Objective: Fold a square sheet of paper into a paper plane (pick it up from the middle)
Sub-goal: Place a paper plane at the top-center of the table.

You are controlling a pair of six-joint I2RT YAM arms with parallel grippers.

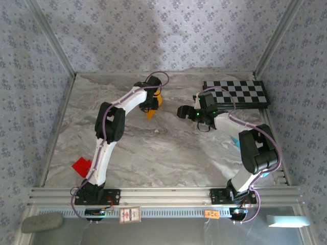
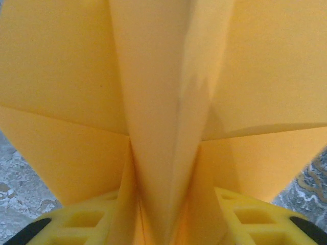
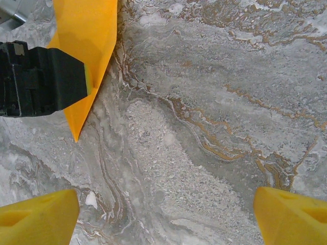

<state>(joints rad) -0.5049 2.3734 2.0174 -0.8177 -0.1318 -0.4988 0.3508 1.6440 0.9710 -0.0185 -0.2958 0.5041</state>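
Bare marble table (image 3: 214,102) lies free beneath and between the right gripper's (image 3: 163,217) spread fingers (image 3: 291,217). To its front-left, the paper plane (image 3: 87,30) between the left gripper's opening fingers bars the way; the checkerboard (image 1: 237,93) lies behind it, beside its arm.

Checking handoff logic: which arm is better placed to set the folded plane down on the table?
Left. The left gripper is opening around the paper plane at its centre fold. The right gripper is open over bare table, beside the plane, holding nothing.
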